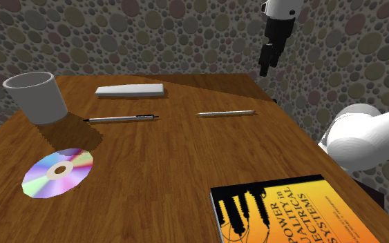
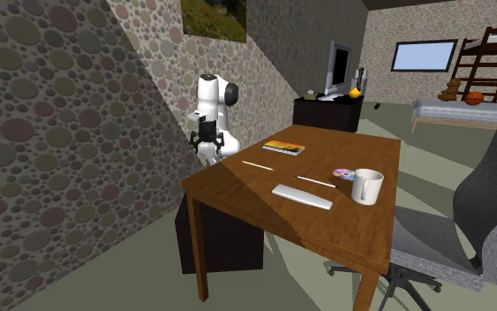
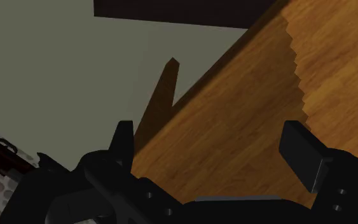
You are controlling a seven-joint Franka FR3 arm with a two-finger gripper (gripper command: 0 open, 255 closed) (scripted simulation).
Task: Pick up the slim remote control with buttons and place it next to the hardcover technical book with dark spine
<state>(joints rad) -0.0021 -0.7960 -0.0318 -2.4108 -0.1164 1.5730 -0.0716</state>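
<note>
The slim remote [image 1: 129,90] is a flat pale bar lying near the table's far edge; it also lies on the near side of the table [image 2: 302,195] in the second exterior view. The book [image 1: 293,210], with an orange and black cover, lies at the shoulder view's lower right and by the arm in the second exterior view [image 2: 283,147]. My gripper [image 1: 264,63] hangs high over the table's far right corner, well away from both. It is open and empty [image 3: 212,149], looking down on the table's edge [image 3: 234,121] and the floor beside it.
A white mug [image 1: 37,96] stands at the far left, with a shiny disc [image 1: 58,172] in front of it. A pen [image 1: 122,119] and a thin pale stick [image 1: 226,113] lie mid-table. Pebble-patterned walls close the back. A grey office chair [image 2: 493,203] stands beside the table.
</note>
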